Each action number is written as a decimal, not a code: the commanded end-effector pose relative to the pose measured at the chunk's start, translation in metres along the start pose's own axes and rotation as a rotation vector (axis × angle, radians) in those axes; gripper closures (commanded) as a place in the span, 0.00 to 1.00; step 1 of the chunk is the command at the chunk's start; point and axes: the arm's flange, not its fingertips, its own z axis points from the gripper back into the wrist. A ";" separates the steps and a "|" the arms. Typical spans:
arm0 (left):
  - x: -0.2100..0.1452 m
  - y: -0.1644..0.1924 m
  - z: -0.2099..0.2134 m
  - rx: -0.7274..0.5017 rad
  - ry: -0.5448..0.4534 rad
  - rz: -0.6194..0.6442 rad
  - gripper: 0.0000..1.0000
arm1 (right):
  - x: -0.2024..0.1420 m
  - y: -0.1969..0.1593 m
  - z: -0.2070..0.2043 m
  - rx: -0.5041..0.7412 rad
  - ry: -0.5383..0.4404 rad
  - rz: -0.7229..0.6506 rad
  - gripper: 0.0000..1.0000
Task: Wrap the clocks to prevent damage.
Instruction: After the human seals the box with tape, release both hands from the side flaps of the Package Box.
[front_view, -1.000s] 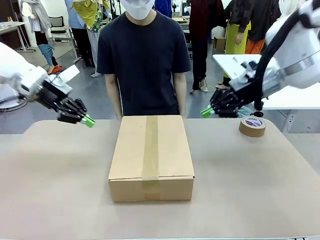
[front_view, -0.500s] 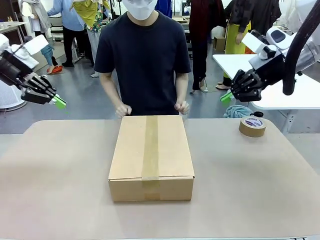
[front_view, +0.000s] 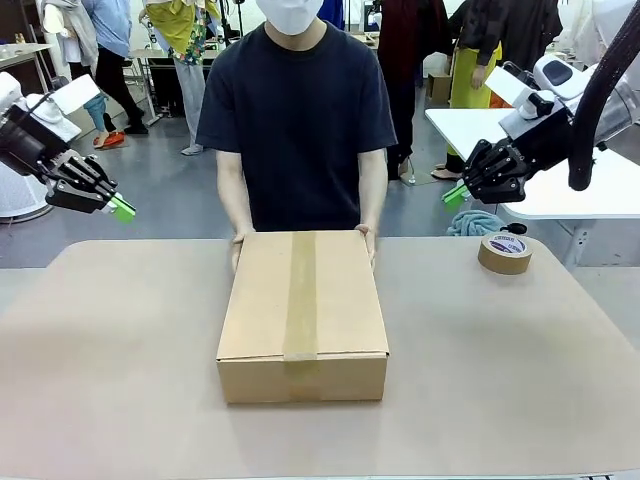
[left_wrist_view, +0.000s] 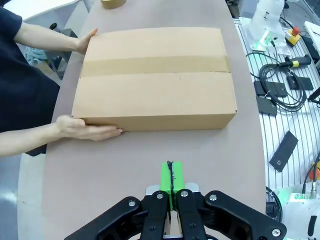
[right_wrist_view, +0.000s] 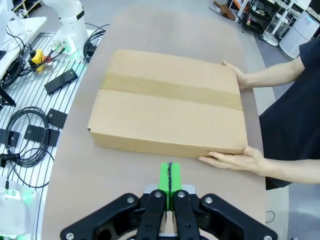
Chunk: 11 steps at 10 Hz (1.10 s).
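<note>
- One cardboard box (front_view: 303, 312) lies flat at the centre of the front view, on the tan worktop (front_view: 120, 370). Its flaps are down and one strip of brown tape (front_view: 300, 295) runs along the middle of the top and over the near edge.
- No clocks can be seen; the box is sealed.
- The person (front_view: 297, 110) in a dark T-shirt stands at the far side, upper centre of the frame, with two hands on the box's far corners: one hand (front_view: 239, 244) at the picture-left corner, the other hand (front_view: 366, 238) at the picture-right corner.
- In the left wrist view the box (left_wrist_view: 154, 77) fills the upper middle, with one hand flat against its lower-left side (left_wrist_view: 85, 131) and the other at the upper-left corner (left_wrist_view: 86, 41).
- In the right wrist view the box (right_wrist_view: 167, 102) sits mid-frame, the hands at its right-hand corners (right_wrist_view: 235, 160).
- One roll of brown tape (front_view: 504, 252) lies flat on the worktop at the right of the front view, well apart from the box.
- A teal cloth (front_view: 472, 222) lies just behind the roll, at the worktop's far edge.
- The left end effector (front_view: 122, 208) hangs at the left edge of the front view, above and clear of the worktop, its green pads pressed together and holding nothing.
- The right end effector (front_view: 453, 193) hangs at the upper right, above the roll, likewise closed and empty.
</note>
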 end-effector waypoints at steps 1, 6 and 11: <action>0.002 0.003 0.003 0.009 0.012 0.003 0.99 | 0.002 -0.002 -0.002 -0.015 -0.011 0.008 0.99; 0.002 0.003 0.003 0.009 0.012 0.003 0.99 | 0.002 -0.002 -0.002 -0.015 -0.011 0.008 0.99; 0.004 -0.005 0.006 0.012 0.016 -0.028 0.53 | -0.004 0.022 0.007 -0.022 -0.058 -0.018 0.39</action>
